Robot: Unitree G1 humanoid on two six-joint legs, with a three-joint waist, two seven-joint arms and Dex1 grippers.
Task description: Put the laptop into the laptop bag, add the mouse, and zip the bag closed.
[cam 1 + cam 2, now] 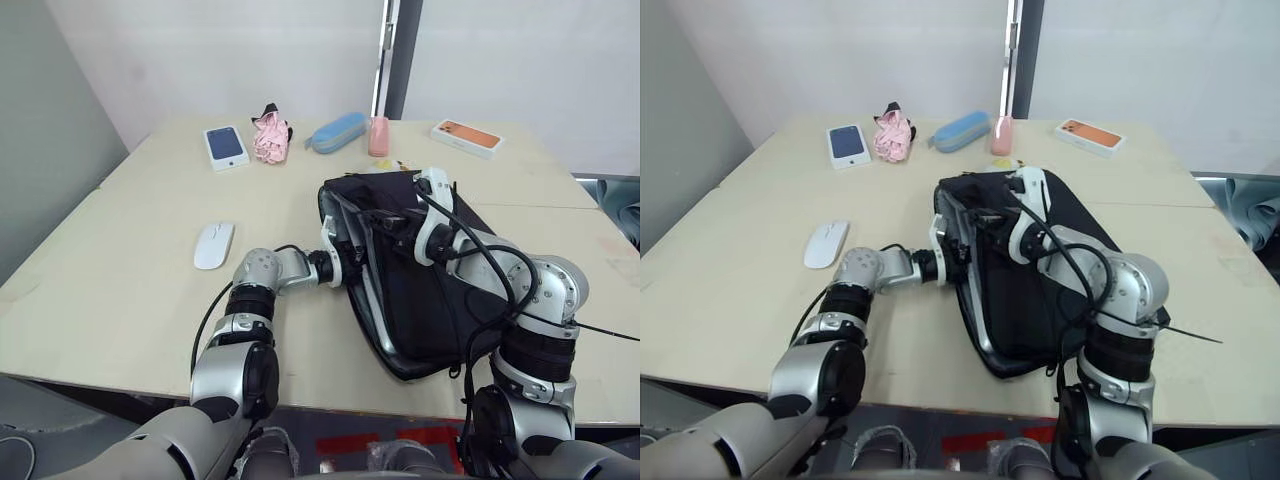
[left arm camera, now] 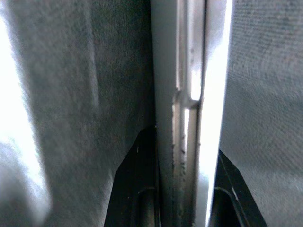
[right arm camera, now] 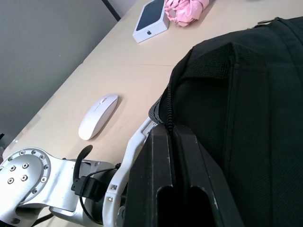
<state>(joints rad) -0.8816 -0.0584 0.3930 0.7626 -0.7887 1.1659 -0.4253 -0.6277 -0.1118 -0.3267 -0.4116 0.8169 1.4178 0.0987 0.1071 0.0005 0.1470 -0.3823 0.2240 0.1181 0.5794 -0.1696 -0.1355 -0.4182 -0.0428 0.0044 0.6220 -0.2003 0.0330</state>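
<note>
Lying flat on the pale table [image 1: 120,300], the laptop bag [image 1: 430,300] is seen near the robot's right side, its mouth turned toward the left arm. The laptop [image 2: 189,94] is lodged in that opening: in the left wrist view its silver edge stands between dark fabric on both sides, and in the left eye view a grey rim of it shows along the bag's open edge. The left gripper [image 1: 345,266] is placed at the bag's mouth, and its fingers [image 2: 137,189] are seen to flank the laptop's edge, one on each side, closed against it. The right gripper [image 3: 171,156] is set on the upper fabric of the bag by the zipper line; its two black fingers are pressed together with the zipper edge pinched between them. The mouse [image 1: 213,244] is left on the table well apart from the bag, on the left arm's side, untouched. At the far side of the table, a boxed phone [image 1: 226,146], a pink crumpled cloth [image 1: 269,136], a blue case [image 1: 336,132], a small pink object [image 1: 378,136] and an orange box [image 1: 466,137] are ranged in a row.
</note>
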